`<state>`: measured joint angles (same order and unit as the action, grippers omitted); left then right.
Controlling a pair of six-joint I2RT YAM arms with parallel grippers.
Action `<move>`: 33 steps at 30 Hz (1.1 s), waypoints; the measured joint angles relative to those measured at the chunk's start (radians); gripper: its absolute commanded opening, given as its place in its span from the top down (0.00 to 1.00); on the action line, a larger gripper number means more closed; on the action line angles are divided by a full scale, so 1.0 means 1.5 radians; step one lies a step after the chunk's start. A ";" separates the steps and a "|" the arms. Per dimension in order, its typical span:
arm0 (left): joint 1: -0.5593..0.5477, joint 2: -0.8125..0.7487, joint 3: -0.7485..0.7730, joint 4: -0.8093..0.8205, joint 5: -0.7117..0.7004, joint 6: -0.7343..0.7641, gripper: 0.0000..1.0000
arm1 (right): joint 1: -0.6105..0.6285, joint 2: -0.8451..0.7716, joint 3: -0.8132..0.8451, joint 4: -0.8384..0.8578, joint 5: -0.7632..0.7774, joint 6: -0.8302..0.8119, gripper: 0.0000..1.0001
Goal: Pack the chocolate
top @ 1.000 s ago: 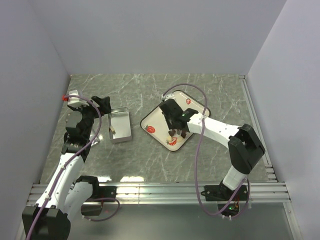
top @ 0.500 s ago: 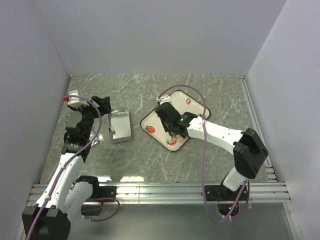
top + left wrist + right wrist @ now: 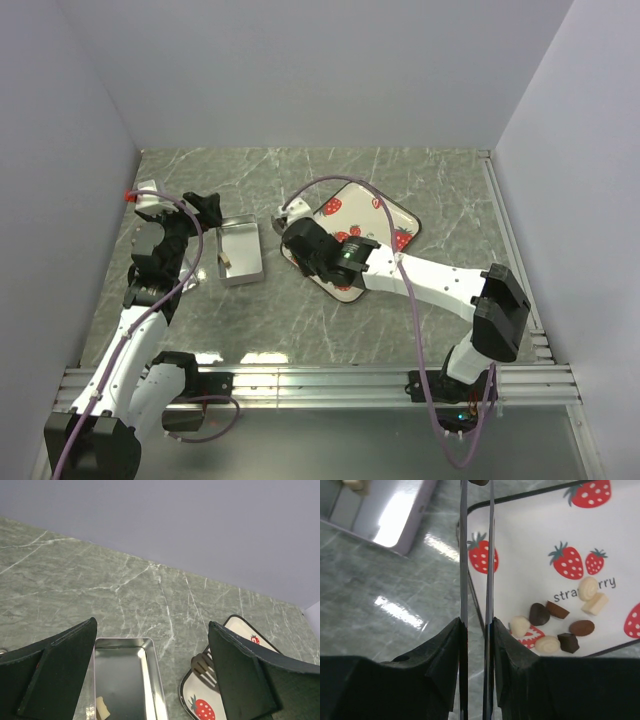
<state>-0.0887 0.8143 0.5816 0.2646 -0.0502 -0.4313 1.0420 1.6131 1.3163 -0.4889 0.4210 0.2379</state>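
Sitting in tin: cream chocolate; more on tray. Left pincer apart; right pincer seemingly clamps dark chocolate.

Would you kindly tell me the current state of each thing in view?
Left fingers: wide open, empty.
Right fingers: closed on a dark chocolate.
Tin: open, one cream chocolate inside.
Tray: flat, eight loose chocolates on it.

The tin is lying on the table at the left, with one chocolate piece inside it, and the tray is lying just to its right. More chocolates are sitting together near the tray's front corner, while the right gripper, pinching a single chocolate, is hanging between tin and tray.
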 measured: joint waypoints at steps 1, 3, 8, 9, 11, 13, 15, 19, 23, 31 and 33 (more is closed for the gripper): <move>0.000 0.000 0.000 0.000 0.000 0.000 0.01 | 0.007 0.000 0.006 -0.001 -0.005 -0.002 0.70; 0.000 0.000 0.000 0.000 0.000 0.000 0.01 | 0.019 0.000 0.011 0.002 -0.017 -0.007 0.69; 0.000 0.000 0.000 0.000 0.000 0.000 0.01 | 0.036 0.001 0.017 0.020 -0.069 -0.024 0.69; 0.000 0.000 0.000 0.000 0.000 0.000 0.01 | 0.038 0.001 0.017 0.022 -0.081 -0.027 0.69; 0.000 0.000 0.000 0.000 0.000 0.000 0.01 | 0.043 0.004 0.018 0.025 -0.099 -0.034 0.68; 0.000 0.000 -0.002 0.002 0.000 0.000 0.01 | 0.047 0.010 0.022 0.026 -0.112 -0.037 0.67; 0.000 0.000 -0.003 0.002 0.000 0.000 0.01 | 0.049 0.017 0.026 0.026 -0.121 -0.040 0.66; 0.000 0.000 -0.004 0.003 0.000 0.000 0.01 | 0.051 0.024 0.028 0.027 -0.135 -0.045 0.62; 0.000 0.000 -0.004 0.005 0.000 0.000 0.01 | 0.052 0.026 0.029 0.027 -0.140 -0.048 0.58; -0.001 0.000 -0.004 0.005 0.000 0.000 0.01 | 0.052 0.027 0.031 0.027 -0.148 -0.049 0.55; -0.001 0.000 -0.004 0.005 0.000 0.000 0.01 | 0.052 0.028 0.032 0.028 -0.148 -0.049 0.55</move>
<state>-0.0895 0.8143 0.5762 0.2714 -0.0498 -0.4313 1.1194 1.6558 1.3636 -0.4473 0.1993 0.1650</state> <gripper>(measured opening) 0.995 0.449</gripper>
